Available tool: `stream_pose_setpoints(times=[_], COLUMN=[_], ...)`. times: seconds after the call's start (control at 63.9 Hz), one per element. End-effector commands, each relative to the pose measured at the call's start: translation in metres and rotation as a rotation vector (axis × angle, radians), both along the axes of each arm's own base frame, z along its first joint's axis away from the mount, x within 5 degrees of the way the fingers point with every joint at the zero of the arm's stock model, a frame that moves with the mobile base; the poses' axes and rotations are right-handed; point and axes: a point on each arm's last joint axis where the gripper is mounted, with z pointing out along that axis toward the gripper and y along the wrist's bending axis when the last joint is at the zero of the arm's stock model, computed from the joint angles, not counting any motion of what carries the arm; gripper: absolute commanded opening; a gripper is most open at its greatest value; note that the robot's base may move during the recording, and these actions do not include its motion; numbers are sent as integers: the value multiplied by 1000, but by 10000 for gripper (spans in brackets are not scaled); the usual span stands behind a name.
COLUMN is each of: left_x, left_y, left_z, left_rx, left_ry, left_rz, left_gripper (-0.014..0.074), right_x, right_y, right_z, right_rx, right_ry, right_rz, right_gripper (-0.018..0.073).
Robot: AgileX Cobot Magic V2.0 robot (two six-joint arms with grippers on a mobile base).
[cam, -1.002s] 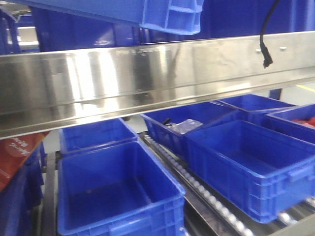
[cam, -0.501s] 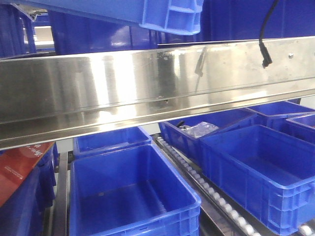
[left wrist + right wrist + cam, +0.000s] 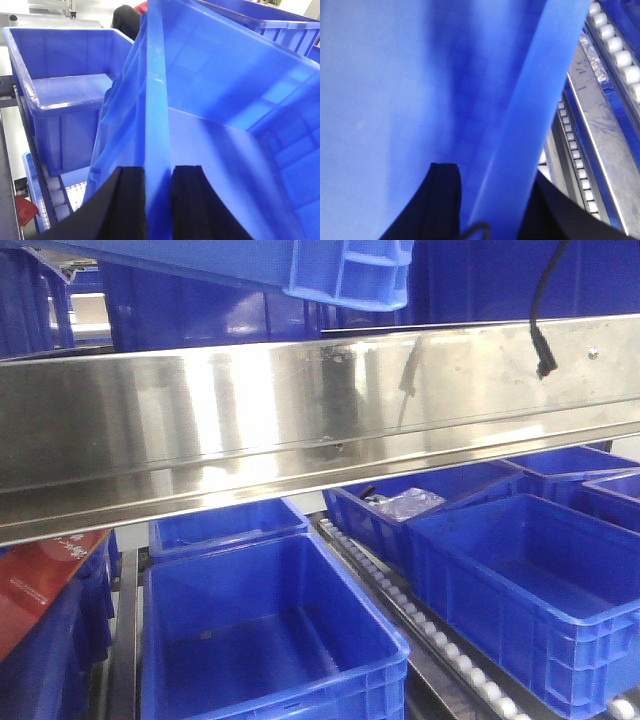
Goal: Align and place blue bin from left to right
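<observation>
The blue bin [image 3: 350, 275] shows only one gridded rim corner at the top edge of the front view. A steel rail [image 3: 320, 410] below it hides the rest, and no fingers appear there. Under the rail lie open crates [image 3: 260, 640] on roller tracks, and a black cable [image 3: 540, 320] hangs at right.

In the left wrist view, the left gripper [image 3: 158, 175] pinches the bin's wall, with one black finger [image 3: 127, 200] on each side. Left of the fingers stands a second crate [image 3: 65, 95], and beyond it a dark-haired head [image 3: 125, 20], mostly hidden.

In the right wrist view, the right gripper [image 3: 495, 210] clamps the rim. Blurred blue fills everything left of its fingers, and rollers [image 3: 615, 45] run to their right.
</observation>
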Motion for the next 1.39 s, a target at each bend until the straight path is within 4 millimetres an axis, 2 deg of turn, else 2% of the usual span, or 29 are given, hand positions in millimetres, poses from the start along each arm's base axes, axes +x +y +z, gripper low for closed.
stream_pose_setpoints(times=[0.0, 1.284, 1.378], left_x=[-14, -15, -16], left_y=[-8, -9, -11], left_z=[27, 26, 21], left_rx=[-107, -112, -120], left_ry=[-132, -118, -66], left_rz=[-37, -43, -62], left_gripper=[-111, -111, -111], right_x=[-5, -3, -1], right_y=[9, 9, 1], right_z=[19, 22, 24], right_rx=[107, 119, 115], right_ry=[-101, -131, -152], right_rz=[22, 17, 2], right_gripper=[-162, -162, -162])
